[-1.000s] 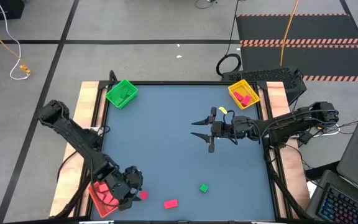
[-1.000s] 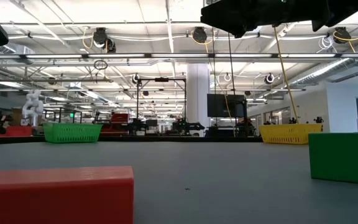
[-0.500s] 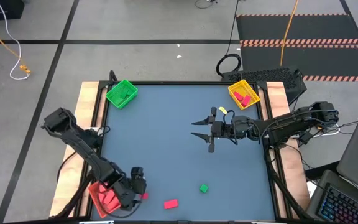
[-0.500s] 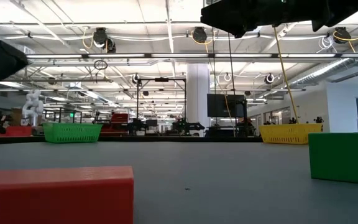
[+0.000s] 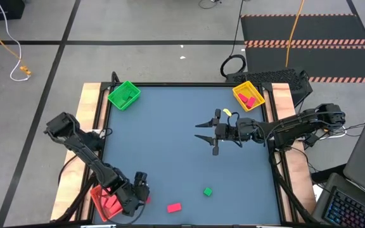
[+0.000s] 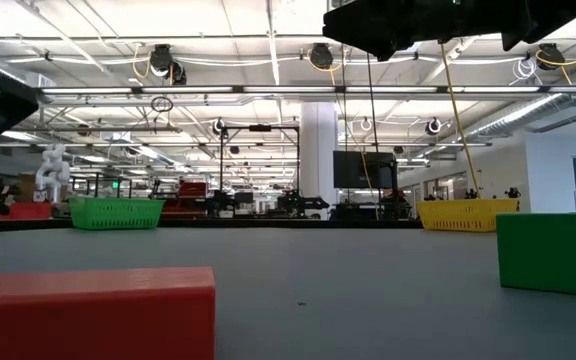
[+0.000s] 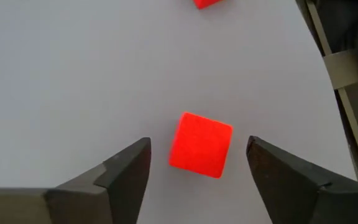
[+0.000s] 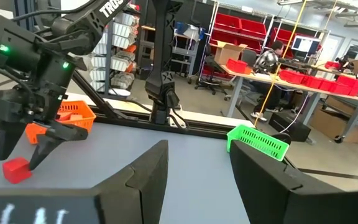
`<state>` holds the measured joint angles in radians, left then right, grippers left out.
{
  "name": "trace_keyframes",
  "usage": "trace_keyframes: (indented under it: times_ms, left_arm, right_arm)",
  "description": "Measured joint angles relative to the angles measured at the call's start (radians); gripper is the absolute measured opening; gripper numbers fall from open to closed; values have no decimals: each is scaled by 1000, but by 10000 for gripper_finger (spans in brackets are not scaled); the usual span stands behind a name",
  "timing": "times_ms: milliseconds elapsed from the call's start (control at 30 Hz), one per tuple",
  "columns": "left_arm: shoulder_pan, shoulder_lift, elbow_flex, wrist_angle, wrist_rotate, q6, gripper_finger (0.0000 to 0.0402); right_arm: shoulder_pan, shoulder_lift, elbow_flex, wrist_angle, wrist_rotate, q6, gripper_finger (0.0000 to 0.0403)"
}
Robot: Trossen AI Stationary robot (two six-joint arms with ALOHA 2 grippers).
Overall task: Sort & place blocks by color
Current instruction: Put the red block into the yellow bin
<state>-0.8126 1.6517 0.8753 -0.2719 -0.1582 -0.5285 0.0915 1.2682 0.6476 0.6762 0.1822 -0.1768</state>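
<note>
My left gripper hangs open at the table's near left corner, beside the red tray. In the left wrist view its fingers stand on either side of a small red cube lying flat on the table, without touching it. A red bar and a green cube lie near the near edge. My right gripper waits open above the table's middle right. The yellow tray holds two red pieces.
The green tray sits at the far left corner and the yellow tray at the far right. In the low view the red bar and green cube stand close to the camera. A person sits in the room behind.
My left gripper has come down a little and turned beside the red tray and stands over the red cube; its elbow has swung inward. The blocks and my right arm have stayed still.
</note>
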Motion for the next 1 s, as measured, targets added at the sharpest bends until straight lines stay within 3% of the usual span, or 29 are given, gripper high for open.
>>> trace_keyframes:
  times_ms: [467, 933, 1000]
  left_arm:
    - [-8, 31, 1, 16, -9, 25, 255]
    - [0, 30, 1, 38, -26, 74, 126]
    - [13, 30, 1, 42, -26, 91, 122]
  right_arm:
    - [0, 0, 0, 0, 0, 0, 169]
    - [0, 0, 0, 0, 0, 0, 169]
    - [0, 0, 0, 0, 0, 0, 169]
